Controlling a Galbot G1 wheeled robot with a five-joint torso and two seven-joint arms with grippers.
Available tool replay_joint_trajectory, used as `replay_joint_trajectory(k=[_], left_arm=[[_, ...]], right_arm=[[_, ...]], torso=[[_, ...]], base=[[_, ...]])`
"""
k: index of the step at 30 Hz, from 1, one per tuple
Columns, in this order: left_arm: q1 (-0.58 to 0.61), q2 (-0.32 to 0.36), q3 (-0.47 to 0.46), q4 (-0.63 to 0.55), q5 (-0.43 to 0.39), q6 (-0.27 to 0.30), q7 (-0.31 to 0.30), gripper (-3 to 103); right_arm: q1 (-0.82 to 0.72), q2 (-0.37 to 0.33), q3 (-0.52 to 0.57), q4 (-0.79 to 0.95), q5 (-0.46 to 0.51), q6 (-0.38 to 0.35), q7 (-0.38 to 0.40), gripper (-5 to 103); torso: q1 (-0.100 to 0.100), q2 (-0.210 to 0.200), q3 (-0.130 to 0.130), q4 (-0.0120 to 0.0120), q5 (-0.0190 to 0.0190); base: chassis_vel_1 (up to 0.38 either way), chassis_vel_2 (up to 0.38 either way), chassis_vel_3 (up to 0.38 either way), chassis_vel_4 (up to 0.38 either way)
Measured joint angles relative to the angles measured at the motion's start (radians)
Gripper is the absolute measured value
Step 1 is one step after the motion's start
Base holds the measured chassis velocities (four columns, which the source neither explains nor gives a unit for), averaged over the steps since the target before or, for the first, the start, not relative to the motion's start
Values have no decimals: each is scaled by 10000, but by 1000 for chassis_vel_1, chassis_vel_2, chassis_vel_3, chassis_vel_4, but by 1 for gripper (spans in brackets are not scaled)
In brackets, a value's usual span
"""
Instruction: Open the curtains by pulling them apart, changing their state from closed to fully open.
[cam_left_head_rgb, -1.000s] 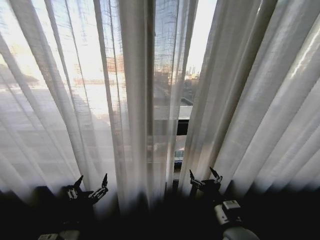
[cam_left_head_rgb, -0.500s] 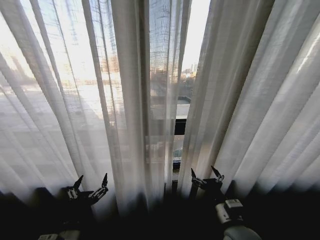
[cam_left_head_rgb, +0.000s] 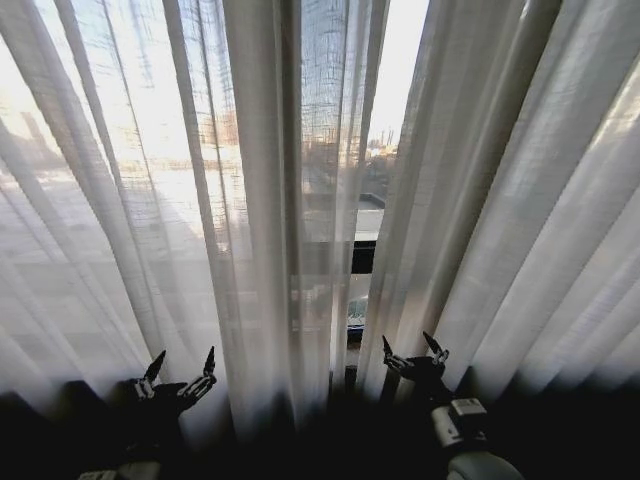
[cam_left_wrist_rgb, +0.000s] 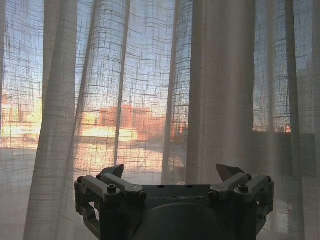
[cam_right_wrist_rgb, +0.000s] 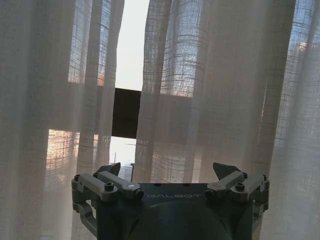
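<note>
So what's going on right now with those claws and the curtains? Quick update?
Left gripper and right gripper open, low before the curtains, holding nothing. Curtains mostly closed, narrow gap at centre. Nothing in the way.

1. Your curtains (cam_left_head_rgb: 480, 200) are thin woven cloth, matt and see-through, with a loose grid weave showing plainly in the left wrist view (cam_left_wrist_rgb: 145, 75).
2. Where the pleats double up the cloth looks opaque and smooth; the single layers look coarse and rough.
3. Your left pincer (cam_left_wrist_rgb: 172, 175) has a dark matt body that looks like metal or hard plastic, with screw heads on its links.
4. Your right pincer (cam_right_wrist_rgb: 167, 172) has the same dull dark finish.
</note>
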Motion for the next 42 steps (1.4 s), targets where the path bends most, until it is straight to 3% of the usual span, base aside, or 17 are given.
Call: replay_joint_trajectory(k=[7, 12, 14, 27, 30, 33, 36, 41, 42], left_arm=[[147, 4, -27, 1, -4, -17, -4, 100], [181, 65, -129, 1, -4, -56, -5, 100], [-22, 31, -265, 1, -29, -4, -56, 100], [45, -132, -477, 1, 29, -238, -78, 100], [36, -157, -442, 1, 59, -263, -78, 100], [-9, -162, -410, 1, 69, -266, -77, 100], [-21, -161, -411, 1, 69, -266, -77, 100], [-67, -203, -420, 1, 68, -264, -77, 100], [-70, -229, -421, 2, 72, -263, -77, 100]], right_arm=[[761, -303, 473, -766, 1318, -489, 545, 100], [1363, -487, 454, -1171, 1747, -631, 676, 100], [2911, -674, 91, -2293, 2176, -810, 896, 100], [5450, -183, -548, -4434, 1854, -882, 1101, 101], [5560, -126, -620, -4469, 1838, -879, 1100, 96], [5589, -233, -638, -4421, 1847, -875, 1123, 80], [5577, -347, -639, -4354, 1901, -873, 1149, 74], [5552, -523, -681, -4287, 2097, -860, 1194, 53], [5566, -532, -718, -4288, 2121, -858, 1207, 53]], torso=[[1, -1, 0, -1, 2], [-7, 3, -4, -2, 1], [-5, 2, -2, 0, -1], [-1, 0, -1, 0, -1], [-1, 1, -1, 0, -1], [-1, 1, -1, -2, 1], [-1, 0, -2, -2, 0], [-2, 1, -2, -2, 0], [-2, 1, -2, -2, 0]], base=[[-29, 28, 16, -28], [0, 0, 0, 0], [0, 0, 0, 0], [0, 0, 0, 0], [0, 0, 0, 0], [0, 0, 0, 0], [0, 0, 0, 0], [0, 0, 0, 0], [0, 0, 0, 0]])
